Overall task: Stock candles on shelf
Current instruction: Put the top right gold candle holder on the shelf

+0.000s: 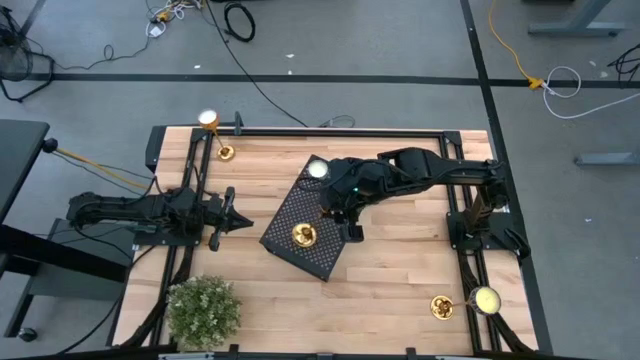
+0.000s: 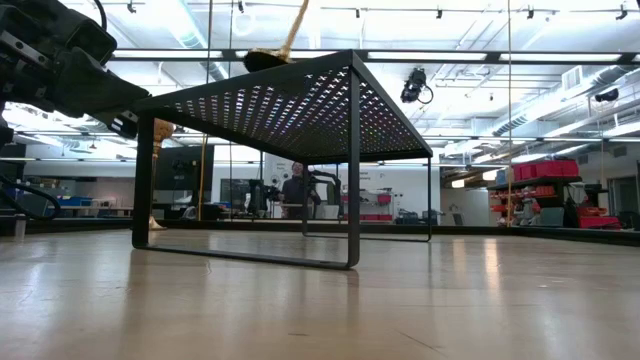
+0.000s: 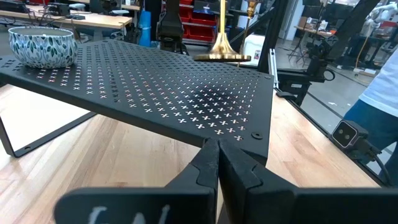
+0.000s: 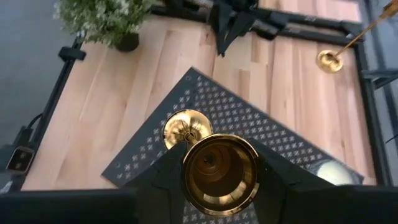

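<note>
Your right gripper point(image 4: 219, 177) is clamped on 1 tilted candle point(image 1: 304, 235) whose base is still in the air above the shelf point(image 1: 285, 215), so set it down upright before you let go; the closed left gripper point(image 1: 243, 221) waits beside the shelf.

High view straight down; low view level at worktop point(image 1: 400, 270); wrist views close behind each claw; all share shelf point(image 1: 310, 232).

Candle point(image 4: 219, 165) tilted in right hand point(image 4: 219, 180)
</note>
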You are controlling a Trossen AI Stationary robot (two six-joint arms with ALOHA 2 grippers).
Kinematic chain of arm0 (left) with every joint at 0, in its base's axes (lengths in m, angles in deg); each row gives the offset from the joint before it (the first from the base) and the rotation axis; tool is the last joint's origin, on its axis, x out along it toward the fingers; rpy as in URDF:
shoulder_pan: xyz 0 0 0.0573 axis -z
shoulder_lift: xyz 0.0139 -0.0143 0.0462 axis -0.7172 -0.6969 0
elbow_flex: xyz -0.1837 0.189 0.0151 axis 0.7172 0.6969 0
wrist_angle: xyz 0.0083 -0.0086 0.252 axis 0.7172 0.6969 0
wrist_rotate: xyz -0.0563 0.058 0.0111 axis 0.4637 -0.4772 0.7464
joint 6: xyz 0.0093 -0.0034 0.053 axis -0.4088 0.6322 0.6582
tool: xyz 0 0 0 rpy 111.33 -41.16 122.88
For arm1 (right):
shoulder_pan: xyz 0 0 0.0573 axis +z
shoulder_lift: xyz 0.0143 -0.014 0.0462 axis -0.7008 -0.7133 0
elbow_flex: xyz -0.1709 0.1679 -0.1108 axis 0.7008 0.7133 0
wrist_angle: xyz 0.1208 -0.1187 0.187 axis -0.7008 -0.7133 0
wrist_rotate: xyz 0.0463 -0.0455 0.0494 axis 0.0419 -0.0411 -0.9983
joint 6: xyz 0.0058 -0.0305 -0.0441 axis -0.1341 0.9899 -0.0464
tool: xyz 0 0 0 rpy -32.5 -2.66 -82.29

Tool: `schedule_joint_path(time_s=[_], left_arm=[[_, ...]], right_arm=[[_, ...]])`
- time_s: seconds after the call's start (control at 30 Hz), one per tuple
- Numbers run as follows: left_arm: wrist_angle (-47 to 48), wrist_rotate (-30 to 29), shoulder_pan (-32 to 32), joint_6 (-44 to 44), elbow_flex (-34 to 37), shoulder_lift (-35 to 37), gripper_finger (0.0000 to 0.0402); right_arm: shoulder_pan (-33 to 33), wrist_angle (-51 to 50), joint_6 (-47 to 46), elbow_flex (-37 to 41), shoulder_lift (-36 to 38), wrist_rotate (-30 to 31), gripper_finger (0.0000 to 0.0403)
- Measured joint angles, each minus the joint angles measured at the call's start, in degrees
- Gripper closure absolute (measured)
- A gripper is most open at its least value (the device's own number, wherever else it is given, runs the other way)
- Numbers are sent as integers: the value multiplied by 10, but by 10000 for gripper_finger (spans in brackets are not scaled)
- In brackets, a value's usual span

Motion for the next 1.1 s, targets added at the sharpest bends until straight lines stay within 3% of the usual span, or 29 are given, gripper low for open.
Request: schedule_joint_path(time_s=[1.1], left_arm=[[0, 0, 0, 0, 0, 0, 387]], right_arm=[[6, -33, 48, 0, 0, -28, 270]])
